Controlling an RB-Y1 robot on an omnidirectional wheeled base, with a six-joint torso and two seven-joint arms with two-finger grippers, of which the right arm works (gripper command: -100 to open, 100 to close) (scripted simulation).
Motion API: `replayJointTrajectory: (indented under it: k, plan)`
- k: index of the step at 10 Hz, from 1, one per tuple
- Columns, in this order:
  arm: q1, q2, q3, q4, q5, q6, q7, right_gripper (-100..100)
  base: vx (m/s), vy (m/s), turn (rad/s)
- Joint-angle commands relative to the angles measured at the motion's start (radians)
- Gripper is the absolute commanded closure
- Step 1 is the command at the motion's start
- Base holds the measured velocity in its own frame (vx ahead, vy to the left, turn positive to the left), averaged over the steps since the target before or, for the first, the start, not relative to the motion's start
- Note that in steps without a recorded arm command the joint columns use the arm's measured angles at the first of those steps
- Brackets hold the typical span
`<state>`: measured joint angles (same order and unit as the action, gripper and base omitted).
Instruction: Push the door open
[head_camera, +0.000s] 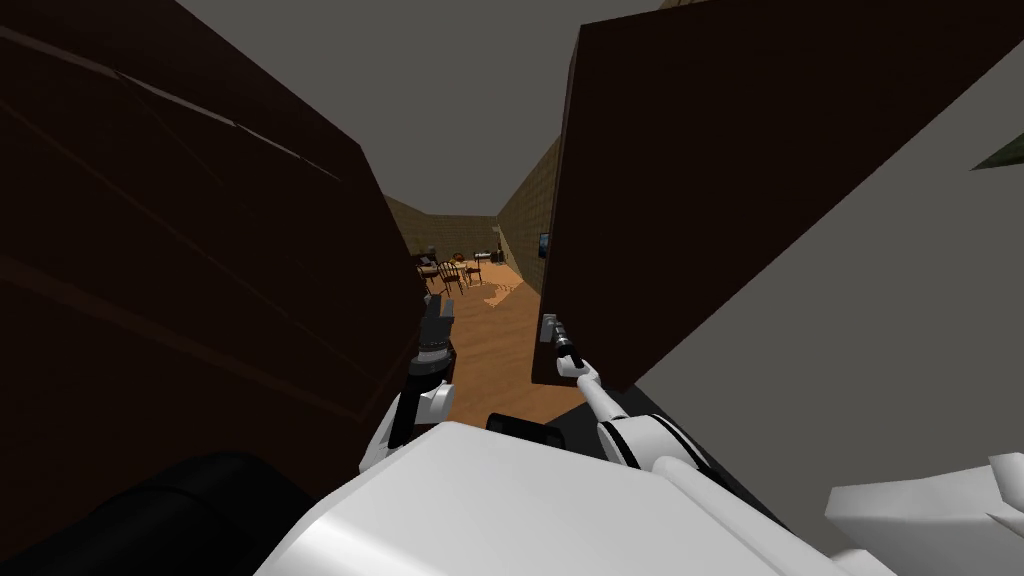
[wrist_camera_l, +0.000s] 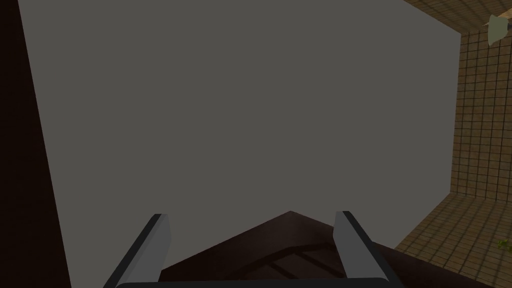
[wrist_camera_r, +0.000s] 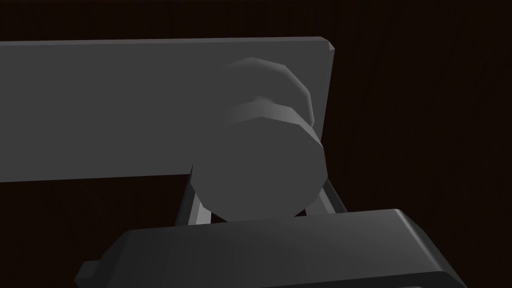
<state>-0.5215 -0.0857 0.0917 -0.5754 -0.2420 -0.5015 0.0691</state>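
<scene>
Two dark brown door leaves stand ajar, one on my left (head_camera: 180, 280) and one on my right (head_camera: 700, 180), with a narrow gap between them. My right gripper (head_camera: 556, 338) is at the right leaf's free edge. In the right wrist view its fingers (wrist_camera_r: 194, 210) press the sides of a round grey door knob (wrist_camera_r: 260, 165) on a grey plate (wrist_camera_r: 110, 110); the gripper (wrist_camera_r: 260, 202) is shut on it. My left gripper (head_camera: 437, 318) hangs beside the left leaf, open (wrist_camera_l: 252, 216) with nothing between its fingers, above a dark brown panel (wrist_camera_l: 280, 250).
Through the gap lies a wooden floor (head_camera: 500, 345) leading to a table with chairs (head_camera: 450, 272) at the far end. A tiled wall (head_camera: 525, 215) runs along the right side. A plain grey wall (head_camera: 880, 330) flanks the right leaf.
</scene>
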Motion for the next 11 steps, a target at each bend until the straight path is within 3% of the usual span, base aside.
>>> replayJointTrajectory:
  k: [1,5,6,11]
  plan:
    - [0.013,-0.017,-0.022,-0.023,-0.007,0.004,0.006,100,0.157,0.162,-0.078]
    - [0.012,-0.025,-0.062,-0.018,-0.018,0.003,0.020,100,0.110,0.134,-0.081]
    - [0.014,-0.023,-0.049,-0.016,-0.015,0.004,0.013,-100,-0.068,0.045,-0.066]
    - [0.012,-0.010,-0.037,-0.022,-0.012,0.008,0.009,-100,-0.213,-0.006,0.002]
